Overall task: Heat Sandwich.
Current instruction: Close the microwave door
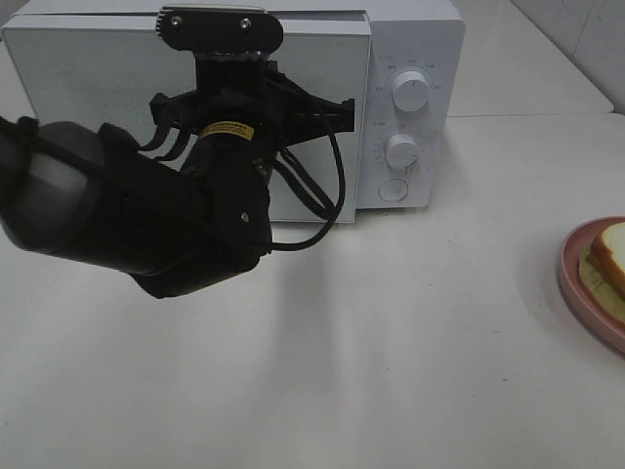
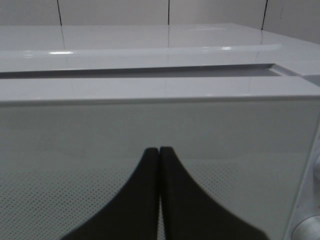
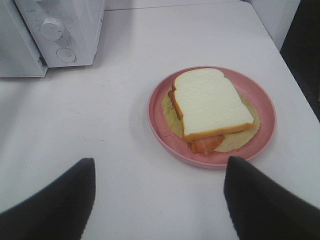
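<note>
The sandwich, white bread over a pale filling with an orange slice poking out, lies on a round pink plate on the white table. In the high view the sandwich and the plate are cut off by the right edge. My right gripper hovers open just short of the plate, with nothing between its fingers. My left gripper is shut and empty, its tips close to the top of the slightly open microwave door. In the high view, the left arm covers that door.
The white microwave stands at the back of the table, with two knobs and a round button on its right panel. The table's right edge runs close to the plate. Bare tabletop lies between the microwave and the plate.
</note>
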